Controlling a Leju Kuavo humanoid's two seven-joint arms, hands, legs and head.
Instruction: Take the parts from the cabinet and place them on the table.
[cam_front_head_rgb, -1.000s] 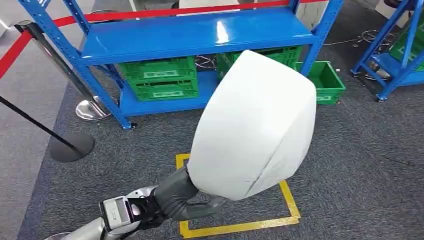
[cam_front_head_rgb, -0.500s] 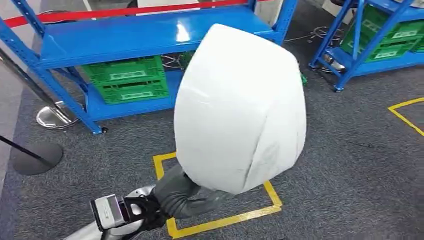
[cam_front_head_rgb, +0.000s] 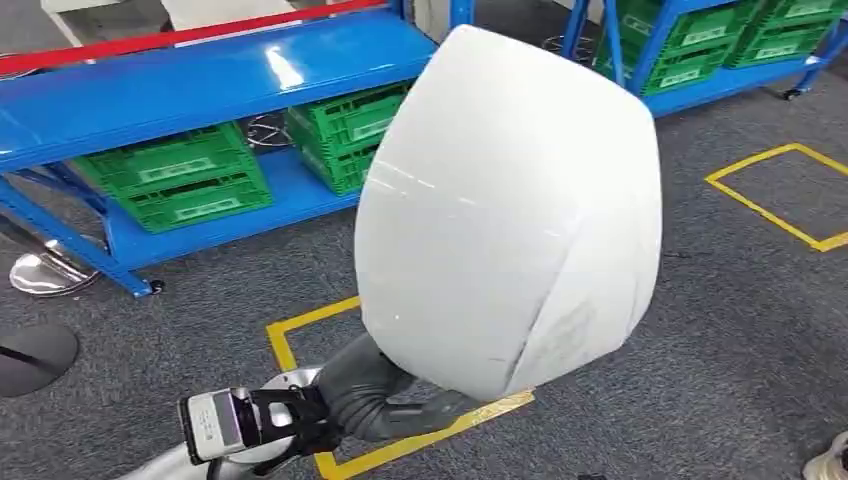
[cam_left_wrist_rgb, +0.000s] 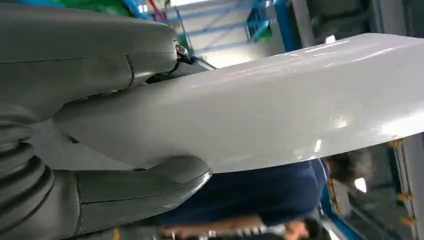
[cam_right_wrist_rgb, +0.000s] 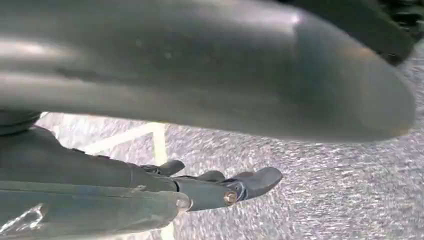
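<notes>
A large white shell (cam_front_head_rgb: 505, 215) rides in front of the robot above the grey floor (cam_front_head_rgb: 720, 330), carried over a yellow taped square (cam_front_head_rgb: 290, 345) and away from the blue rack (cam_front_head_rgb: 180, 85). The left hand (cam_front_head_rgb: 375, 385) grips the shell at its lower edge; the left wrist view shows the thumb (cam_left_wrist_rgb: 145, 187) pressed under the rim and the fingers (cam_left_wrist_rgb: 90, 60) clamped over the glossy skin. The right hand (cam_right_wrist_rgb: 220, 187) shows below the shell's dark underside with its fingers stretched out; whether it bears on the part I cannot tell. The shell looks thin, rigid and light for its bulk, smooth enough to slip, so the rim seems the surest hold, with a second palm beneath to steady it. On the rack's bottom shelf (cam_front_head_rgb: 285, 195), from left to right, sit green crates (cam_front_head_rgb: 175, 185) stacked in pairs; their contents are hidden. More crates (cam_front_head_rgb: 700, 45) fill a second rack at the far right.
</notes>
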